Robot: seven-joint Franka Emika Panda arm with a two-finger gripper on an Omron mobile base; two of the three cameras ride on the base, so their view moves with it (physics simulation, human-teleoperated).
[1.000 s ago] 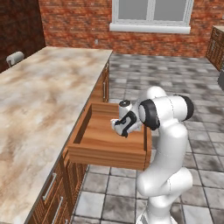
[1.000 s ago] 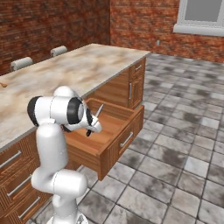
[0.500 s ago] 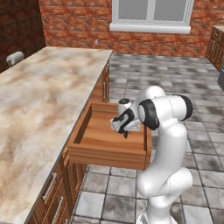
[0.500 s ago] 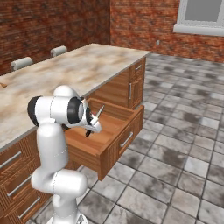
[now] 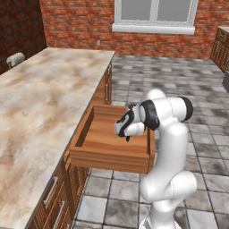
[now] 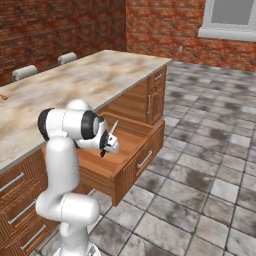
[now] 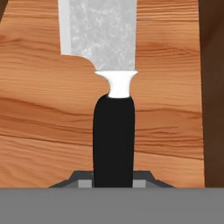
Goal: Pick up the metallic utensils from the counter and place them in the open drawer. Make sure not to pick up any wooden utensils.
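My gripper (image 7: 113, 181) is shut on the black handle of a knife (image 7: 113, 135), one of the metallic utensils. Its silver blade (image 7: 100, 30) points away from the hand over the wooden floor of the open drawer (image 7: 39, 109). From the left base, the gripper (image 5: 127, 129) hangs inside the drawer (image 5: 112, 156), near its right wall. From the right base, the knife blade (image 6: 113, 127) sticks up from the gripper (image 6: 106, 145) above the drawer (image 6: 142, 157). The marbled counter (image 5: 40, 103) runs along the left. A tiny brown piece (image 6: 2, 97) lies at the counter's left edge, too small to identify.
Narrow drawers with bar handles (image 5: 51, 192) sit under the counter beside the open drawer. Cabinet doors (image 6: 155, 95) stand past it. Grey chair backs (image 6: 24, 71) rise behind the counter's far side. Tiled floor (image 6: 200, 165) stretches to the brick wall.
The gripper, still holding the knife, has sunk slightly lower into the drawer. The base and the drawer have not moved.
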